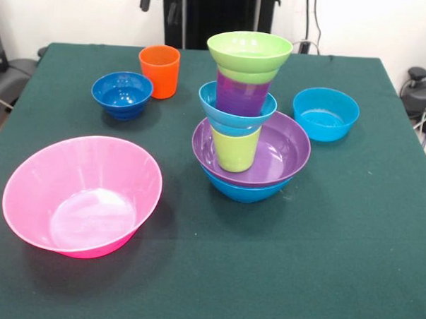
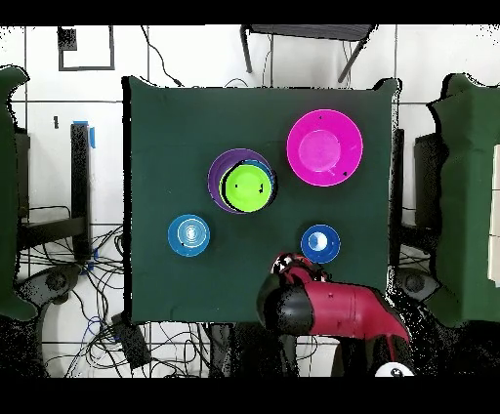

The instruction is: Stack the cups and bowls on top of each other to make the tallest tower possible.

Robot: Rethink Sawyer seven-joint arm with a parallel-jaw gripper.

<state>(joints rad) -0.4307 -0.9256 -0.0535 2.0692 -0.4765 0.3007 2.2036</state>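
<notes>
From above, the arm (image 2: 332, 310) reached over the worktop's (image 2: 156, 146) robot-side edge and covered the spot where the front view showed the orange cup (image 1: 159, 71), so that cup could not be seen there. The gripper itself lay under the arm, and its fingers showed at the top edge of the front view. In the overhead view the tower (image 2: 244, 184) collapsed into nested rings; only the lime green bowl (image 2: 246, 187) on top and the purple bowl's (image 2: 217, 176) rim showed clearly. In the front view the blue bowl (image 1: 241, 189) at the base was mostly hidden beneath the purple one, and the tower's lower lime green cup (image 1: 235, 148) hid part of the purple bowl's inside.
</notes>
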